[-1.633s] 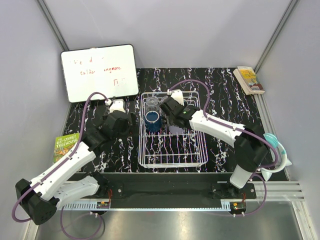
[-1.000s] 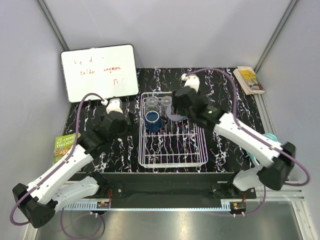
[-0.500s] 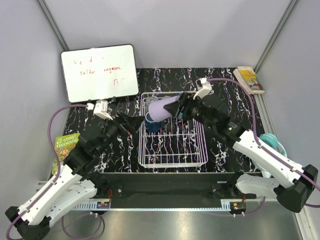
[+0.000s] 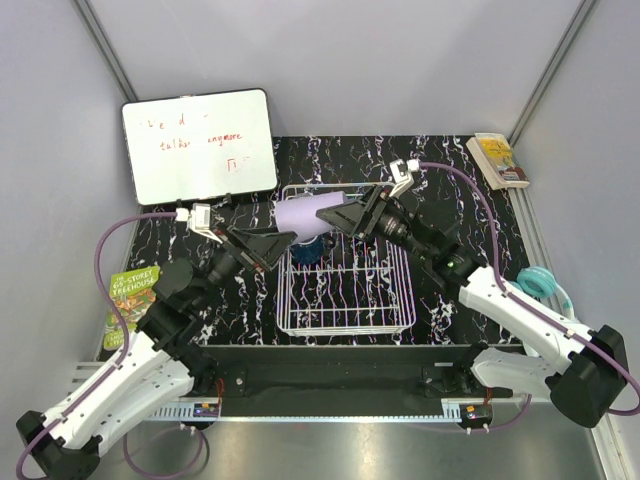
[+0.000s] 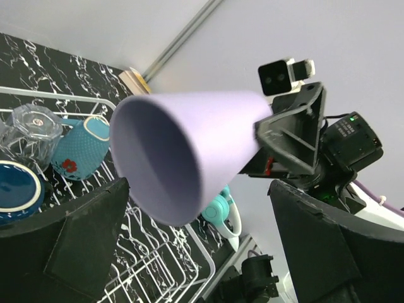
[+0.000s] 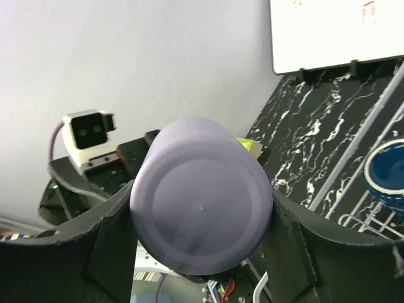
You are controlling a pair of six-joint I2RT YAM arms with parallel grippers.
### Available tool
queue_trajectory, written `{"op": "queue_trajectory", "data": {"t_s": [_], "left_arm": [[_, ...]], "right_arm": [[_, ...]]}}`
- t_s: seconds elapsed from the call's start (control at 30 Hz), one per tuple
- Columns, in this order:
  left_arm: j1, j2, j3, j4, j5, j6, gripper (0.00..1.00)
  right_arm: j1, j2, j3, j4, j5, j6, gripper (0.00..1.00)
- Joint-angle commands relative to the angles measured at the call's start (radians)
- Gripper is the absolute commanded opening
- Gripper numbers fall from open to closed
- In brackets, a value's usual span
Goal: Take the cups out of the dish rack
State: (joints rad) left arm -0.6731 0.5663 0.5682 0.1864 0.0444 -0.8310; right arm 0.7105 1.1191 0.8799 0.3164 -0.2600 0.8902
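My right gripper (image 4: pixel 350 215) is shut on the lavender tumbler (image 4: pixel 305 215) and holds it sideways in the air over the back left of the white dish rack (image 4: pixel 345 320), mouth pointing left. In the right wrist view its base (image 6: pixel 201 208) sits between my fingers. My left gripper (image 4: pixel 275 243) is open just left of the tumbler's mouth (image 5: pixel 164 164), not touching it. In the rack the left wrist view shows a clear glass (image 5: pixel 35 129), a teal mug (image 5: pixel 85 145) and the dark blue mug (image 5: pixel 16 189). The blue mug (image 4: pixel 308 247) is partly hidden in the top view.
A whiteboard (image 4: pixel 200 145) leans at the back left. A green book (image 4: pixel 128 290) lies at the left table edge and another book (image 4: pixel 498 160) at the back right. A teal and white object (image 4: pixel 545 285) lies on the right.
My right gripper lifted the lavender tumbler out of the rack, tipped it sideways and carried it left. My left arm rose and turned its open jaws toward the tumbler's mouth.
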Motion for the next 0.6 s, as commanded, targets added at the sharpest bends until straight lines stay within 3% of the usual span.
{"op": "queue_trajectory", "data": {"t_s": [0.0, 0.2, 0.33, 0.57], "left_arm": [[0.004, 0.006, -0.011, 0.099, 0.034, -0.02, 0.99], [0.004, 0.052, -0.005, 0.171, 0.072, -0.036, 0.97], [0.004, 0.099, 0.004, 0.22, 0.112, -0.054, 0.86], [0.004, 0.139, -0.008, 0.286, 0.156, -0.072, 0.4]], "right_arm": [[-0.003, -0.015, 0.022, 0.122, -0.074, 0.032, 0.0], [0.0, 0.056, 0.025, 0.19, -0.182, 0.09, 0.0], [0.009, 0.102, 0.01, 0.228, -0.217, 0.124, 0.0], [0.024, 0.145, 0.013, 0.248, -0.251, 0.133, 0.0]]}}
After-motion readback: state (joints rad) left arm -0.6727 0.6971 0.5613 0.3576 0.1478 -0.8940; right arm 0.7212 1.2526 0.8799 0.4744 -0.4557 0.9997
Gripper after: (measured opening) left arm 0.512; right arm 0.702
